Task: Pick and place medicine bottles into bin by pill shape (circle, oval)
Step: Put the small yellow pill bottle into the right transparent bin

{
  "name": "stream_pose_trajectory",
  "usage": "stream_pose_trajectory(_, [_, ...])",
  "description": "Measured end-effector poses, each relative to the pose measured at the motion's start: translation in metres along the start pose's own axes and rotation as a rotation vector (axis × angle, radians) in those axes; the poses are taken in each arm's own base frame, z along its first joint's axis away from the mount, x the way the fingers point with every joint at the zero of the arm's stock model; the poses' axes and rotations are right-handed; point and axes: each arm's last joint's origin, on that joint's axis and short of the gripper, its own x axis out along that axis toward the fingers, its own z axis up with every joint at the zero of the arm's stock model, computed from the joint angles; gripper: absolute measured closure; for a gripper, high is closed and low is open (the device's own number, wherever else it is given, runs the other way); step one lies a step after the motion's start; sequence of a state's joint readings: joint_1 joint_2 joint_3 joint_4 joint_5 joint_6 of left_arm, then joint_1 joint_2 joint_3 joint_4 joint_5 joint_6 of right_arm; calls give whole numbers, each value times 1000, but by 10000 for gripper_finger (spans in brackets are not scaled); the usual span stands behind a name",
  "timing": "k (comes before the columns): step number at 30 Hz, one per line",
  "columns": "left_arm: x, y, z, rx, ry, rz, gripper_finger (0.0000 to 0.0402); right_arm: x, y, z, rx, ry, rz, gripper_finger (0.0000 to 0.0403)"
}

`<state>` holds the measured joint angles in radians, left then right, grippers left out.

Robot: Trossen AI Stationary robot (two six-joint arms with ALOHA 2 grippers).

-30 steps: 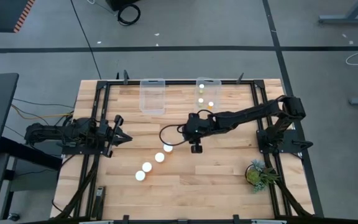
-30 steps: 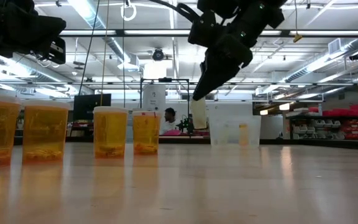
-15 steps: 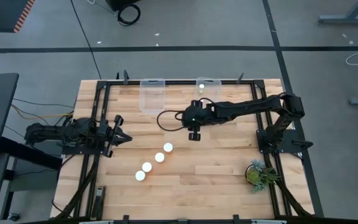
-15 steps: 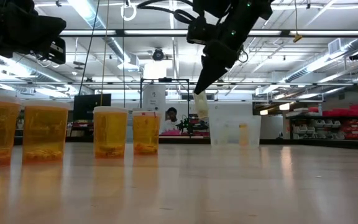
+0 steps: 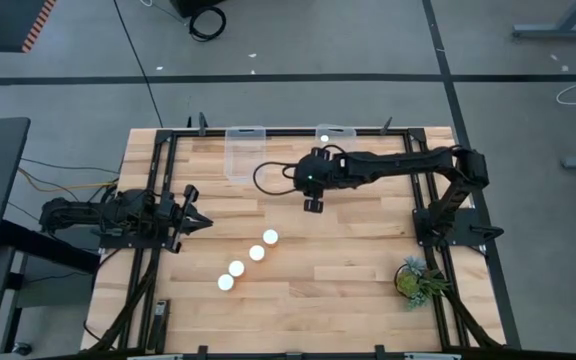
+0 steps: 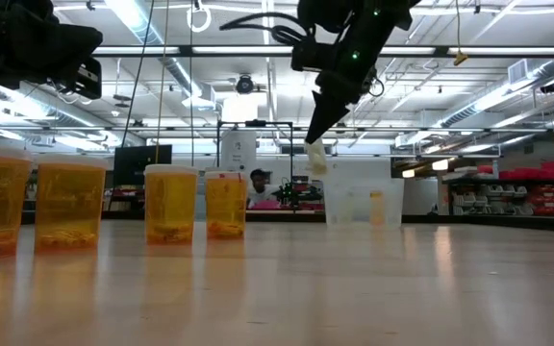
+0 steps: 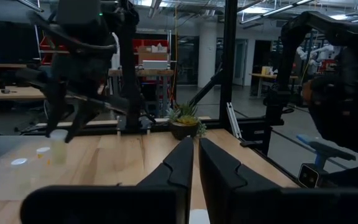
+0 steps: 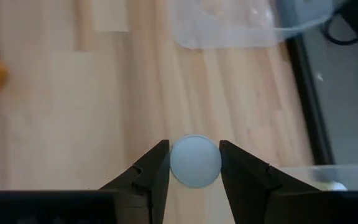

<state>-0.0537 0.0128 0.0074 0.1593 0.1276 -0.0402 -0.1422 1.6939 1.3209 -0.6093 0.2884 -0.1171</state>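
The light wooden tabletop [image 5: 348, 250] of pale planks looks smooth with a soft shine. The four amber translucent plastic bottles [image 6: 171, 204] have matt white plastic caps. The clear plastic bin [image 5: 246, 153] at the tabletop's far edge looks thin and glossy. The black metal frame [image 5: 438, 290] along the edges looks matt.

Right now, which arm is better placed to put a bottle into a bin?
The right. Its gripper is shut on a bottle, lifted near the two bins. The left gripper waits far away, at the table's left edge.
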Motion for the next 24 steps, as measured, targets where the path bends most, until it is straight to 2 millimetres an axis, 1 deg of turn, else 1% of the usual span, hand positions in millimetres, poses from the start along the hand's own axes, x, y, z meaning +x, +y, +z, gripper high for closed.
stream_pose_trajectory(4, [0, 0, 0, 0, 0, 0, 374, 3, -12, -3, 22, 22, -38, 262])
stream_pose_trajectory(7, [0, 0, 0, 0, 0, 0, 376, -2, -21, -4, 44, 21, -52, 262])
stream_pose_trajectory(10, [0, 0, 0, 0, 0, 0, 373, -17, -32, -5, 69, -6, -74, 262])
stream_pose_trajectory(14, [0, 0, 0, 0, 0, 0, 366, -49, -47, -5, 127, -84, -143, 262])
stream_pose_trajectory(18, [0, 0, 0, 0, 0, 0, 368, -79, -59, -9, 170, -151, -214, 262])
stream_pose_trajectory(21, [0, 0, 0, 0, 0, 0, 374, -95, -67, -12, 198, -189, -234, 262])
stream_pose_trajectory(24, [0, 0, 0, 0, 0, 0, 377, -103, -75, -16, 220, -204, -250, 262])
